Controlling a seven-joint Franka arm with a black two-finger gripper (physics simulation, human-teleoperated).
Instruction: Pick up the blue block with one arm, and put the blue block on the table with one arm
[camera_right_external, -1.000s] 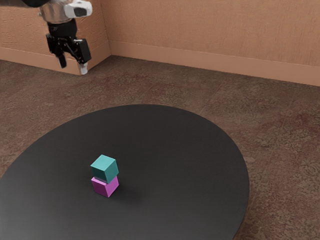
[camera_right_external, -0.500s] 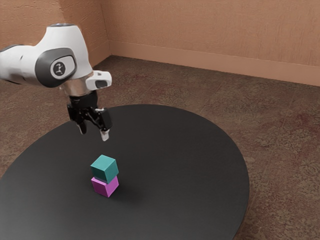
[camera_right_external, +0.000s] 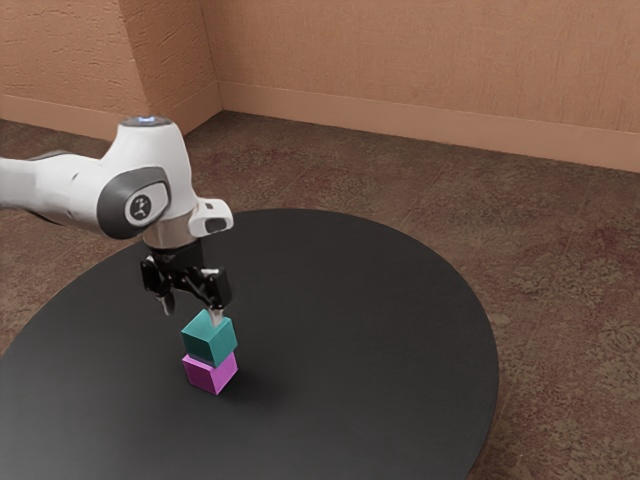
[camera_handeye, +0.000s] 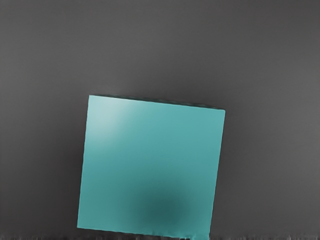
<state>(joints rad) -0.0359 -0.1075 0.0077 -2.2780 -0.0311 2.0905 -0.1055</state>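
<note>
In the exterior view my gripper (camera_right_external: 192, 314) hangs over the dark round table (camera_right_external: 360, 340), its two fingers spread wide at the top of the blue-green block (camera_right_external: 210, 339). One fingertip overlaps the block's upper edge in that view; whether it touches cannot be told. The blue-green block rests on a magenta block (camera_right_external: 210, 374), which stands on the table. From the wrist view, the blue-green block's top face (camera_handeye: 150, 160) lies just under my hand, slightly turned, with a dark shadow on it.
The round table's rim (camera_right_external: 497, 360) curves around the blocks, with brown carpet (camera_right_external: 560, 290) beyond it. A tan wall (camera_right_external: 420, 60) stands behind, with a corner at the exterior view's left.
My arm has come in from the exterior view's upper left and lowered the open gripper to the top of the stack. Both blocks have stayed where they were.
</note>
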